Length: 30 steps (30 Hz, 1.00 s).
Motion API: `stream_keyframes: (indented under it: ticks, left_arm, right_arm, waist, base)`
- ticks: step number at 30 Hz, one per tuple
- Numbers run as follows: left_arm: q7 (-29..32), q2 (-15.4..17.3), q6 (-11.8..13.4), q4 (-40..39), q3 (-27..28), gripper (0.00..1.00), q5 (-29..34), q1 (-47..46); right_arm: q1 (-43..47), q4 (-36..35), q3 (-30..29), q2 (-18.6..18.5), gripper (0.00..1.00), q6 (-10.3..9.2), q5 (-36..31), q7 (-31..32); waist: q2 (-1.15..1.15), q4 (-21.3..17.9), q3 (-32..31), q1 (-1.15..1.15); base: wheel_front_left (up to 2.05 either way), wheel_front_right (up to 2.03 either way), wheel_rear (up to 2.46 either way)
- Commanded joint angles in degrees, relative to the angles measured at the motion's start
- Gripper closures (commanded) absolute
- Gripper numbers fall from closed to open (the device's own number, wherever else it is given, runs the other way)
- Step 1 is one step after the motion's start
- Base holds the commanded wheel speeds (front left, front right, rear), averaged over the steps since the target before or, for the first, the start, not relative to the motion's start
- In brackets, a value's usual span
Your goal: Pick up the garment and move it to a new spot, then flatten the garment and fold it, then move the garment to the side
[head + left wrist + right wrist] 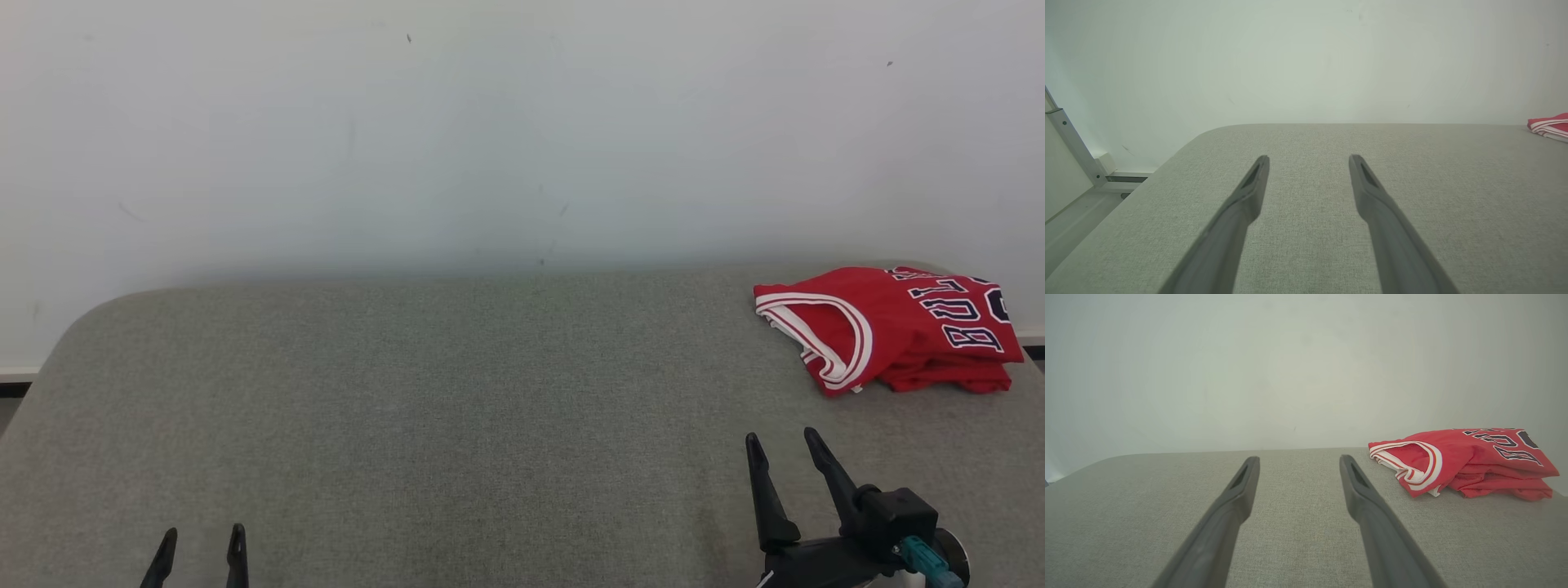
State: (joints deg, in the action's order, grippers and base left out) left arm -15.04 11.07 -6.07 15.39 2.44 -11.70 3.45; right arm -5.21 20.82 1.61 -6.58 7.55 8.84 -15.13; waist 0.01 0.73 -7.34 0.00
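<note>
You have the red garment (890, 327) lying folded at the far right corner of the tabletop (457, 392). Your right gripper (780, 435) hovers over the tabletop's near right part, fingers spread, holding nothing. Your left gripper (204, 529), near left, is likewise spread.

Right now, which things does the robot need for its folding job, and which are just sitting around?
For the job:
- red jersey, loosely folded at the table's far right
- right gripper, open, nearest it
- left gripper, open
- grey table

Just there:
- white wall
- metal rail past the table's left end
</note>
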Motion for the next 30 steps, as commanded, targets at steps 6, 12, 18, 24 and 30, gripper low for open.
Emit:
stream_keyframes:
  ticks: [6,12,18,24,30]
  left_arm:
    - [-0.17,0.16,-0.42,0.67,-0.90,0.00,-0.93,-1.27]
    - [-0.17,0.51,-0.71,0.90,-1.07,0.00,-1.27,-1.56]
    - [-0.17,0.72,-0.76,0.70,-1.19,0.00,-1.07,-1.70]
    - [-0.17,0.68,-0.50,0.22,-1.12,0.00,-0.66,-1.79]
    - [-0.17,0.56,-0.17,-0.15,-1.30,0.00,-0.13,-1.48]
  right_arm:
    - [0.90,-0.11,-0.58,-0.18,0.00,-0.15,-0.54,0.03]
    - [0.78,-0.15,-1.07,-0.22,0.00,-0.15,-0.45,0.03]
    - [1.08,-0.19,-1.39,-0.11,0.00,-0.15,-0.39,0.03]
    - [1.14,-0.20,-1.44,0.06,0.00,-0.15,-0.40,0.03]
    - [1.26,-0.14,-1.62,0.04,0.00,-0.15,-0.29,0.03]
  waist:
    - [-0.01,-0.61,0.39,0.00]
    - [-0.01,-0.88,0.74,0.00]
    - [-0.01,-0.99,0.99,0.00]
    - [-0.01,-1.02,1.11,0.00]
    - [-0.01,-1.07,1.14,0.00]
  base:
    - [0.00,0.00,0.00]
    - [0.00,0.00,0.00]
    - [0.00,0.00,0.00]
    - [0.00,0.00,0.00]
    - [0.00,0.00,0.00]
